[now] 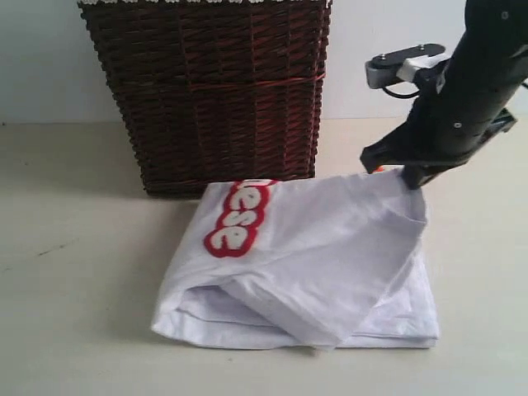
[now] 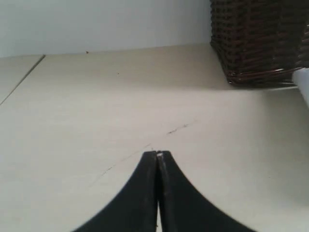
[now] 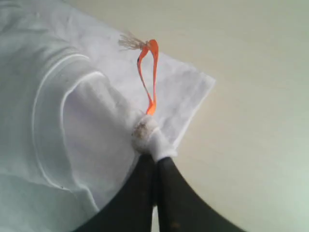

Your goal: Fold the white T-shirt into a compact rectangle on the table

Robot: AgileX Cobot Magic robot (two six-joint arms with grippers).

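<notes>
Pinching bunched fabric of the white T-shirt [image 1: 330,247] beside its orange neck tag [image 3: 149,72], the right gripper [image 3: 155,157] is clamping the shirt's two o'clock corner, the shirt is lying half-folded on the table [image 1: 74,289] at the wicker basket's [image 1: 206,91] five o'clock, and the left gripper [image 2: 158,153] is sitting clenched and empty.

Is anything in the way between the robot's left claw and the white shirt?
No, nothing visible. The left gripper is shut over bare table, with only open tabletop toward the white T-shirt. The wicker basket stands behind the shirt, not between them. The right gripper is pinching the shirt.
</notes>
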